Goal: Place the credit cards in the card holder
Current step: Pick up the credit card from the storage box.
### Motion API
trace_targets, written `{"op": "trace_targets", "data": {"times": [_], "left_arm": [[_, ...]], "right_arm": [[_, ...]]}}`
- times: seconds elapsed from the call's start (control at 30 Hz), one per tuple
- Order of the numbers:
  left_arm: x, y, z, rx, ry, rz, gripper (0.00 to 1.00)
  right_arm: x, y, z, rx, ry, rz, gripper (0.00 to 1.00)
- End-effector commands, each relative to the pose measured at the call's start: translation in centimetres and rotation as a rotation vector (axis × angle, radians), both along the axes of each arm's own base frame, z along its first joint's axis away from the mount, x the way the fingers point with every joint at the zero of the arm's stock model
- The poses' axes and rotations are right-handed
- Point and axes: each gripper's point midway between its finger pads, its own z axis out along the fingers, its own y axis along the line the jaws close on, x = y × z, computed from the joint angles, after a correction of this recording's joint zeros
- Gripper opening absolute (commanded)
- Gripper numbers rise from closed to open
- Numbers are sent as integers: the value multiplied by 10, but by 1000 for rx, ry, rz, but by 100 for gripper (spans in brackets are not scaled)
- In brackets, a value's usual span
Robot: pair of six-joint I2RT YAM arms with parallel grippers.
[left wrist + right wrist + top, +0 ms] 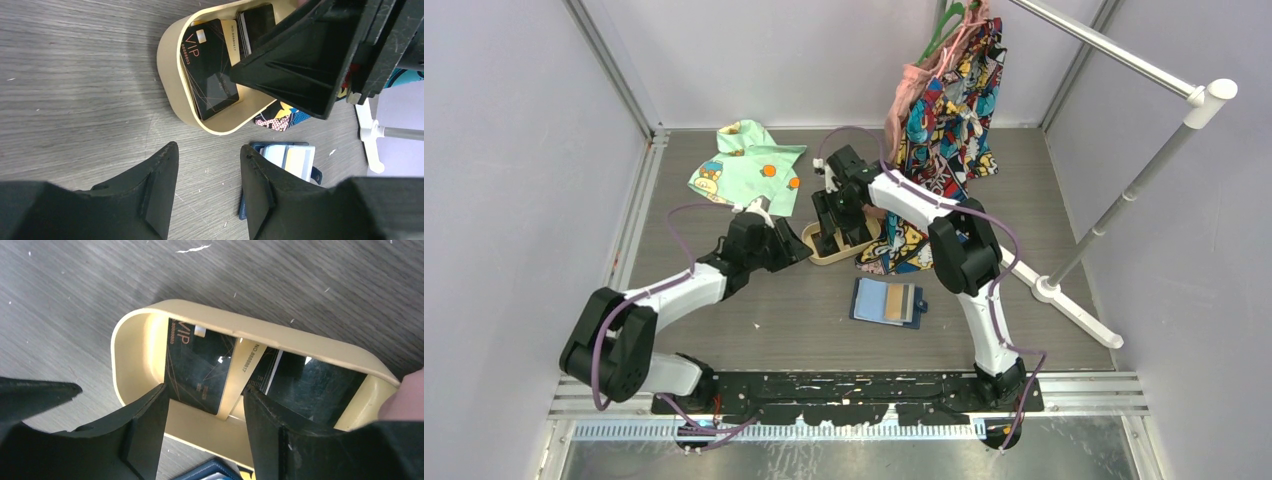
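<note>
Grey wood-grain table: walled booth around it.
credit cards: flat, overlapping, in tan tray, just ahead of R tips.
right gripper: jaws apart, empty, over tray's near wall.
left gripper: parted, empty, just beside R.
card holder: open flat, behind both.
risk: pinching two cards or tray wall; arms prob. bump.

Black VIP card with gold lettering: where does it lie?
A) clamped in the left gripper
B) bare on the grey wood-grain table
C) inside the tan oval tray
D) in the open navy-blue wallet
C: the black VIP card lies inside the tan oval tray, beside other dark cards, as both wrist views show.
</note>
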Motion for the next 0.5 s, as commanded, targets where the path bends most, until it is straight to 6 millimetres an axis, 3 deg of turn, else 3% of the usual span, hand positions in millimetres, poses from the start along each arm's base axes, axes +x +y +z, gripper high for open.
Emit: {"op": "trace_targets", "data": {"times": [0.0, 0.47], "left_arm": [[21, -20, 24, -78, -65, -39, 48], [38, -26, 0, 1, 18, -64, 45]], "right_arm": [[18, 0, -3, 22, -4, -94, 61], [3, 6, -30, 62, 116, -125, 59]]}}
